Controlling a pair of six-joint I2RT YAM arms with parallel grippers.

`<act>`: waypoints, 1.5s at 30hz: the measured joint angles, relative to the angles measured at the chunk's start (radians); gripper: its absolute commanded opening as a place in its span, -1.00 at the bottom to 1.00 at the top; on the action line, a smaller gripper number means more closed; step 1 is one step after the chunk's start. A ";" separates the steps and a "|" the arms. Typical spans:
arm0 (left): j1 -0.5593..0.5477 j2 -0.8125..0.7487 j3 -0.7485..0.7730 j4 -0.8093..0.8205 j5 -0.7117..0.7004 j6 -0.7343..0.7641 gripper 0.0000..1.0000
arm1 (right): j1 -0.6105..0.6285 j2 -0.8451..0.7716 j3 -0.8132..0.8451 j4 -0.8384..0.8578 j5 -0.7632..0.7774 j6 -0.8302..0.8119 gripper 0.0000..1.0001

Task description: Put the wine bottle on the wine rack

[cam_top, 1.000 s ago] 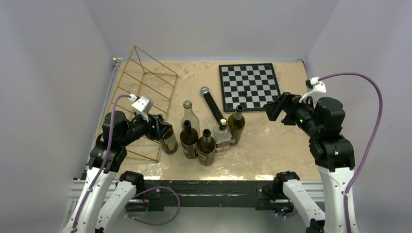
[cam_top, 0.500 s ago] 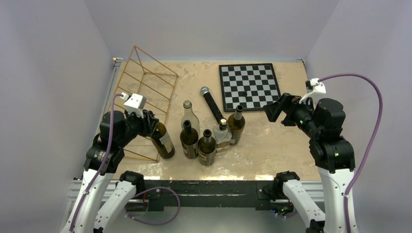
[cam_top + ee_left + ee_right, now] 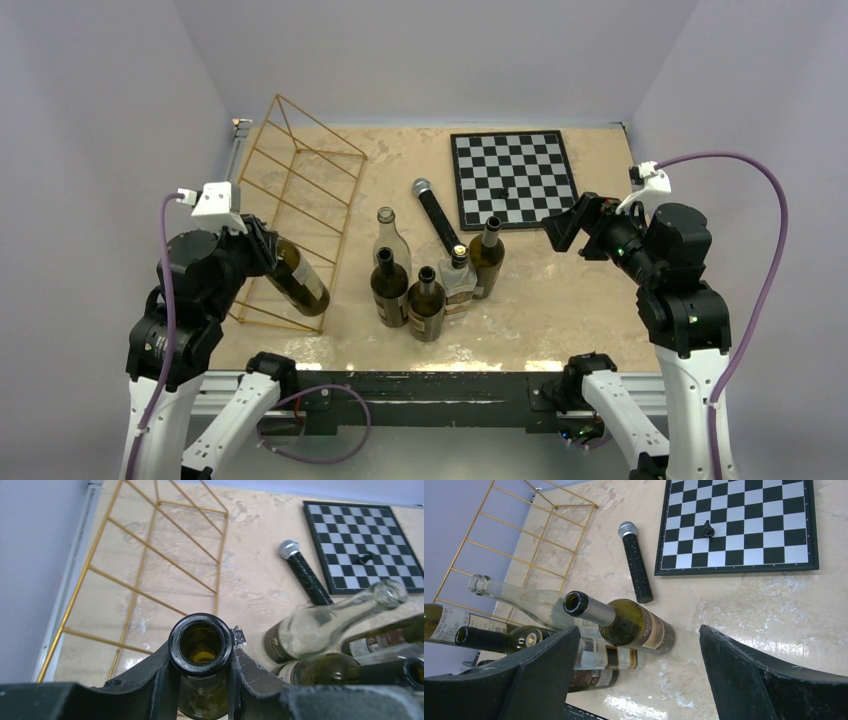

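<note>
Pale lilac walls close around a beige, marbled table (image 3: 560,310). At the upper left of the overhead view lies the wine rack (image 3: 300,185), a thin gold wire frame whose long side runs from the far wall toward the lower left. The left gripper (image 3: 262,250) is closed on the neck of the wine bottle (image 3: 298,283), a dark green one with a pale label. The bottle is tilted, its bottom pointing to the lower right, and it is at the near end of the rack, at the left of the frame. Whether it touches the wire I cannot tell. In the left wrist view the two fingers (image 3: 156,680) press the neck just under the thick lip.

The right gripper (image 3: 639,680) is spread wide and holds nothing. It hovers at the right of the overhead view, near the chessboard (image 3: 513,178). Five other bottles (image 3: 425,305) stand together at the centre, with a microphone (image 3: 437,215) lying behind them.

I judge the bottle to be stiff, smooth and breakable glass, with most of its weight in the body, so a hold on the neck lets it swing. The lip is a good stop against slipping. The rack seems light and may slide if pushed, so the bottle should be laid down gently.
</note>
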 measured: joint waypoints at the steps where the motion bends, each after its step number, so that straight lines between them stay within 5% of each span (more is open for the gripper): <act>1: 0.000 0.008 0.012 -0.015 -0.029 -0.010 -1.00 | 0.000 0.000 0.000 0.000 0.000 0.000 0.89; 17: 0.039 0.100 -0.016 -0.093 -0.237 -0.206 -1.00 | -0.001 0.002 -0.004 0.000 0.001 0.000 0.88; 34: 0.067 0.041 -0.195 0.006 -0.346 -0.312 -1.00 | -0.001 0.002 -0.004 0.000 0.005 0.000 0.88; 40: 0.070 0.032 -0.207 0.003 -0.377 -0.347 -0.54 | -0.001 0.002 -0.005 0.000 0.007 0.000 0.88; 45: 0.073 0.027 -0.224 0.001 -0.427 -0.394 -0.36 | -0.001 0.003 -0.006 0.000 0.007 0.000 0.88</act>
